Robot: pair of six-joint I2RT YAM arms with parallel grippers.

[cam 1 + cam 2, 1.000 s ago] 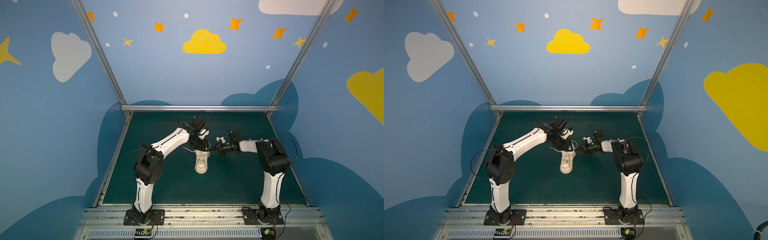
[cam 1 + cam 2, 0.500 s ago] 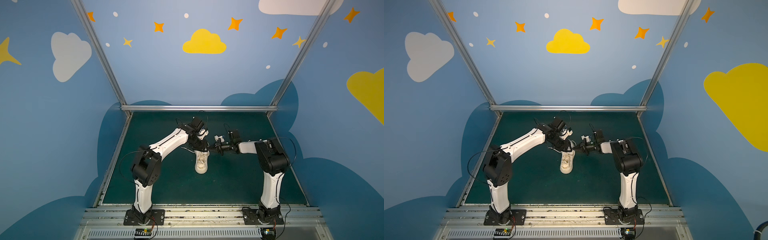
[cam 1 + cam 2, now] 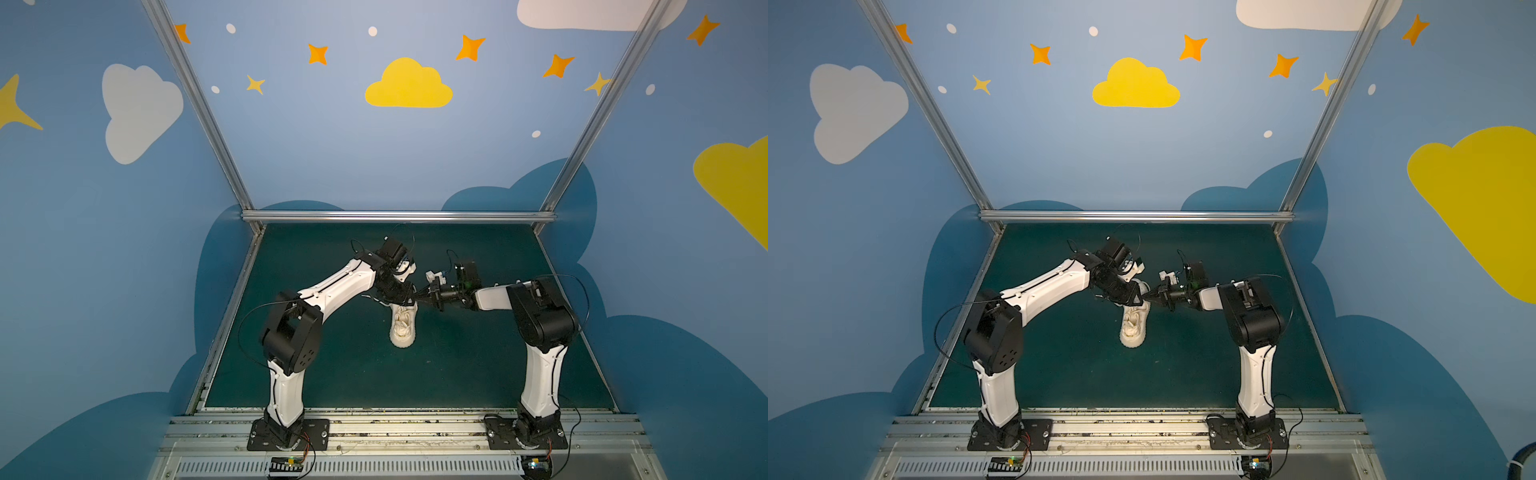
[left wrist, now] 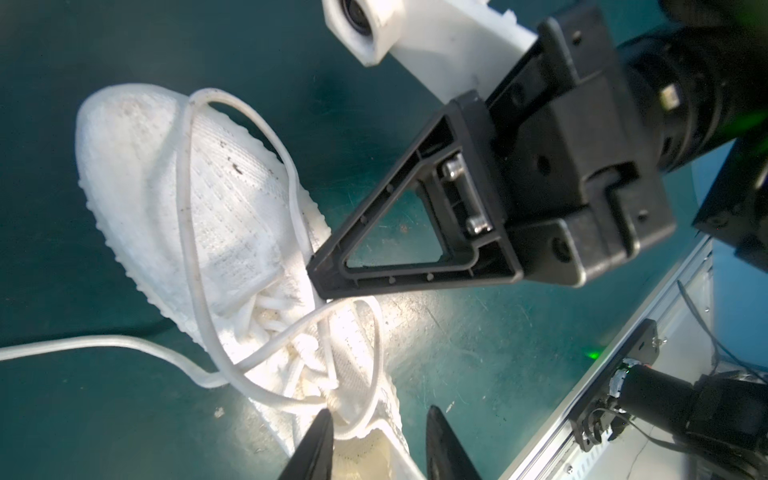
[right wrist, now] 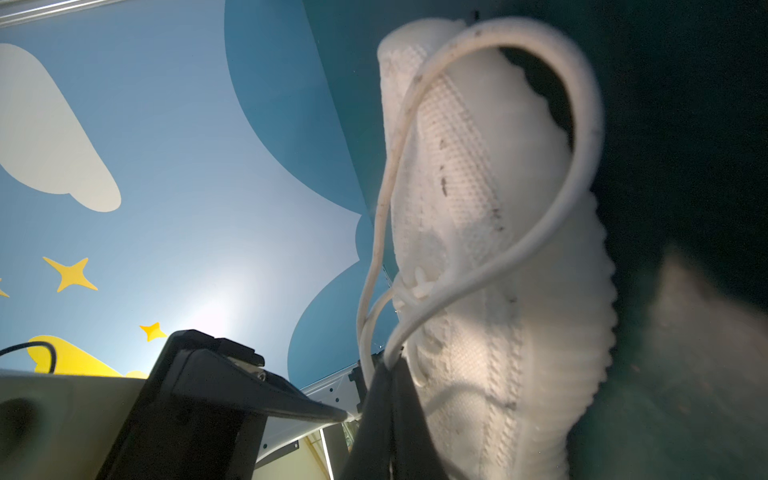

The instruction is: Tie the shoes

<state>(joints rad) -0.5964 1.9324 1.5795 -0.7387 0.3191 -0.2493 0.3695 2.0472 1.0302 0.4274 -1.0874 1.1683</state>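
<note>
Forearm (image 3: 492, 298) level, right fingers (image 5: 386, 419) clamp a lace loop (image 5: 588, 137); left fingers (image 4: 316, 449), angled down, stand apart.

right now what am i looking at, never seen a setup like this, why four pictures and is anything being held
These are two robot arms, a left arm and a right arm, bolted in front of a green mat. Each ends in a two-fingered pincer. The two wide pictures come from two cameras overhead; the two close-ups come from cameras on the wrists. One cream sneaker lies on the mat, its laces in loose loops. The right pincer is shut on a loop of lace. The left pincer is open, straddling the lace by the shoe's collar, gripping nothing yet.
</note>
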